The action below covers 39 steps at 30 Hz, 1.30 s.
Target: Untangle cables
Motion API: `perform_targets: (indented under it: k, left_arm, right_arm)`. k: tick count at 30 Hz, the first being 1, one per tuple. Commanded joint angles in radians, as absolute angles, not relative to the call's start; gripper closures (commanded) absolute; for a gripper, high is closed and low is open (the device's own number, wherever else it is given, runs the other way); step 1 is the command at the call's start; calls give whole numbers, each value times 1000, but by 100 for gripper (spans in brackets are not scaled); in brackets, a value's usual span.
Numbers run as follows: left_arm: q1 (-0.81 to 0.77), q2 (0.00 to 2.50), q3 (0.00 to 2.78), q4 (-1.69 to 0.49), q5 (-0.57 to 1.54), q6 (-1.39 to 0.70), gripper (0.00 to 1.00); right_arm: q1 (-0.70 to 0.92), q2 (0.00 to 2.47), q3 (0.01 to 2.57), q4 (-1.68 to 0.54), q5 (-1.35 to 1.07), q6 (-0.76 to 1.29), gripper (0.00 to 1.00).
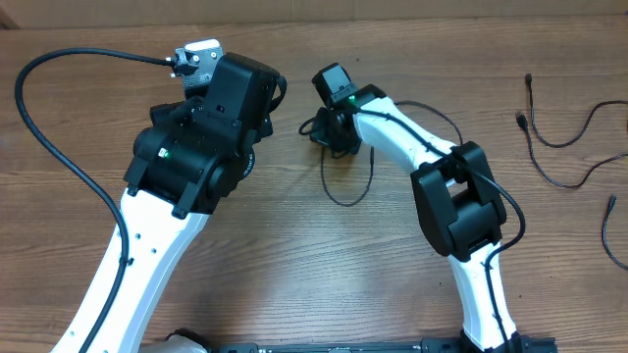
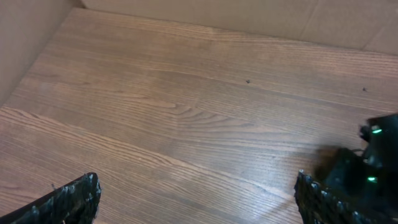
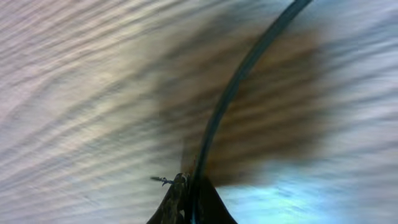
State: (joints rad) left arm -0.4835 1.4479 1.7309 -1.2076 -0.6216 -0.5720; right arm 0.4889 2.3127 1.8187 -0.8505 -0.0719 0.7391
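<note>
Two black-and-white robot arms work over a brown wood-grain table [image 1: 294, 265]. The left gripper [image 2: 196, 198] is spread wide. Its ribbed black fingers [image 2: 78, 200] sit at the two bottom corners of the left wrist view, with only bare tabletop between them and nothing held. From overhead this gripper is hidden under the left arm's own black housing [image 1: 211, 127].

The right gripper [image 3: 189, 202] is low, just above the table near the centre. Its tips are pinched together on a thin black cord [image 3: 230, 93], which runs up and to the right from between them. The right wrist view is blurred, so finer detail cannot be made out. From overhead, the right gripper [image 1: 329, 132] sits over this cord, which hangs in a loose loop [image 1: 348, 201] on the table just below it.

Several more thin black cables with small plug ends [image 1: 554, 144] lie in loose curves at the far right of the table. They are well apart from both grippers, and some run off the right edge.
</note>
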Motion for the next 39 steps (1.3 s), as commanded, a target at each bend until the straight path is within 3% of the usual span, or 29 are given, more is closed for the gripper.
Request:
perform_targets:
  k: [1, 12, 31, 39]
  left_arm:
    - [-478, 1451, 1750, -1206, -628, -561, 1]
    - [-478, 1451, 1750, -1206, -628, -561, 0]
    - [-478, 1451, 1750, -1206, -628, -561, 1]
    - [-478, 1451, 1750, -1206, -628, -561, 0]
  right_arm:
    - [424, 2194, 1916, -916, 6, 625, 96]
    - [167, 1897, 1999, -1057, 318, 567, 96]
    - [-495, 1616, 1999, -1048, 340, 567, 96]
    - [-678, 1593, 1999, -1006, 340, 567, 96]
